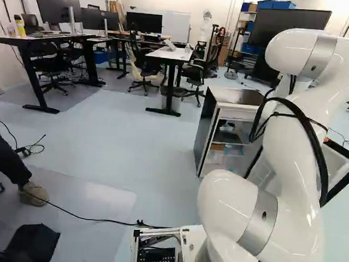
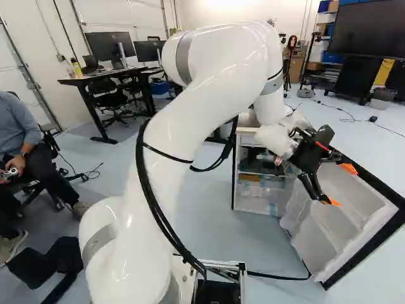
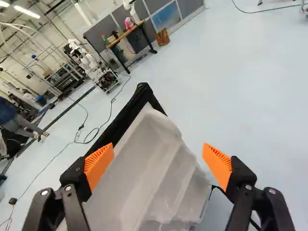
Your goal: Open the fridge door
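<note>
While the fridge (image 1: 205, 133) shows its shelves through an uncovered front, its door (image 2: 368, 221) stands swung wide out from it, white lining toward the base. The pincer (image 2: 340, 185) is at the door's upper edge, its fingers well apart with nothing clamped. In the wrist view the door's top corner lies ahead, between the orange pads (image 3: 99, 166); one finger overlaps the black frame (image 3: 120, 122), though whether it touches I cannot tell. The other has floor (image 3: 255, 110) behind it. In the left base view the arm (image 1: 294, 139) hides much of the door. A black cable (image 2: 278, 276) crosses the floor to the door's foot. Farther off, a desk (image 1: 49, 37) carries a yellow bottle (image 1: 19, 27) at its left end, and another robot (image 3: 89, 61) stands past the door's black edge.
</note>
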